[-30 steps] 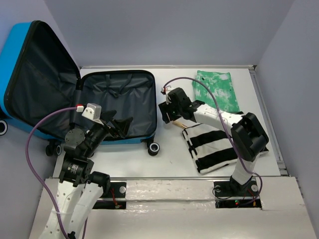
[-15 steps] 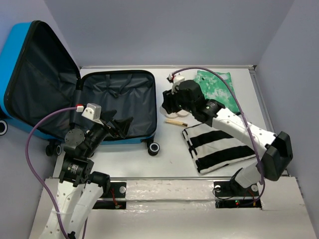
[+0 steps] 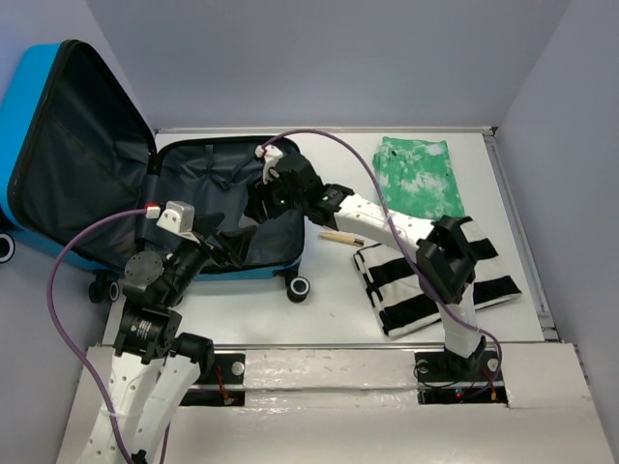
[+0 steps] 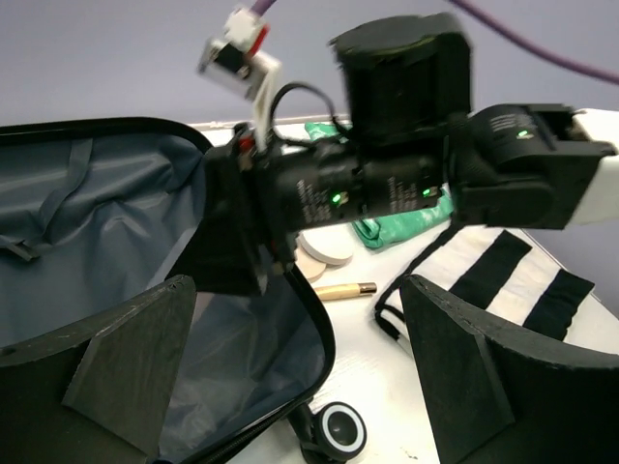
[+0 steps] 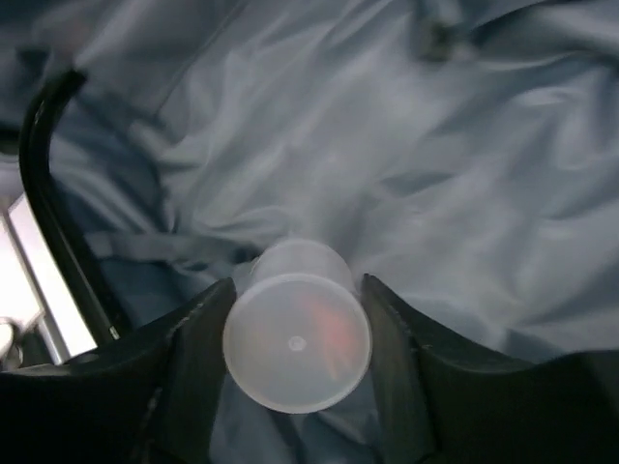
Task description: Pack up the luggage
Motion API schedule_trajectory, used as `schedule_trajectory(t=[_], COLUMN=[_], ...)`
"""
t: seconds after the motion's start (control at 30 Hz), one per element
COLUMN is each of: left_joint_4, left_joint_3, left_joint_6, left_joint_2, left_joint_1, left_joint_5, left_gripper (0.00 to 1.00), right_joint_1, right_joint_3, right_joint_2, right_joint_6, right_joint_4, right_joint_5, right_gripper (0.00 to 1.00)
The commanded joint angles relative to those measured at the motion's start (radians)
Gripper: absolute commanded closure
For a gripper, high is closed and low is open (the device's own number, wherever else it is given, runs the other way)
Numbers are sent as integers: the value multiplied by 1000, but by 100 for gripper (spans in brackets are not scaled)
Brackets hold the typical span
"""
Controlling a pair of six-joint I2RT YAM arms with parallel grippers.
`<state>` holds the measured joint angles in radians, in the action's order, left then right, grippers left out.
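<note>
Table (image 3: 334, 300): luggage (image 3: 208, 184) lies open at the left, lined base flat, lid raised at far left. Striped garment (image 3: 401, 309) and green garment (image 3: 426, 184) lie at the right, apart from it. Left tool (image 3: 232, 246) is spread wide at the luggage's near rim, holding nothing. Right tool (image 3: 261, 205) hangs over the lining, clamped on a translucent round container (image 5: 297, 338).

White table (image 3: 338, 304), open blue luggage (image 3: 218, 179), green cloth (image 3: 421, 179), striped cloth (image 3: 392, 290), small tan stick (image 3: 340, 238)

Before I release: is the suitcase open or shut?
Open: the suitcase lies flat, lid raised at left, dark lining showing under the right gripper, which holds a clear cup.
</note>
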<state>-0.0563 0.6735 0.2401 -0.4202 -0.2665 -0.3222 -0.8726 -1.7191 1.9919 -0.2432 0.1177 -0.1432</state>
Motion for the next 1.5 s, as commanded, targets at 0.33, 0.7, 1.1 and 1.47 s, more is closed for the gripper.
schedule_trajectory(t=[0.33,0.7,1.1,1.47], left_joint_4=[41,46,46,47], left_joint_3=[-8,-9,-9,-11], left_joint_6=[-7,-4,-4,-4], left_joint_2=[14,14,17,9], left_joint_1=[6,7,6,4], left_joint_5=[-3,-17,-20,-23], left_gripper=[1,1,1,1], right_joint_1=[165,342,353,353], right_joint_3=[350,555,316,265], right_joint_2=[-384,-335,-48,12], right_joint_6=[74,101,162,171], right_joint_4=[-9,69,115,154], right_joint_5=[-1,229,248,202], right_gripper=[26,29,49,43])
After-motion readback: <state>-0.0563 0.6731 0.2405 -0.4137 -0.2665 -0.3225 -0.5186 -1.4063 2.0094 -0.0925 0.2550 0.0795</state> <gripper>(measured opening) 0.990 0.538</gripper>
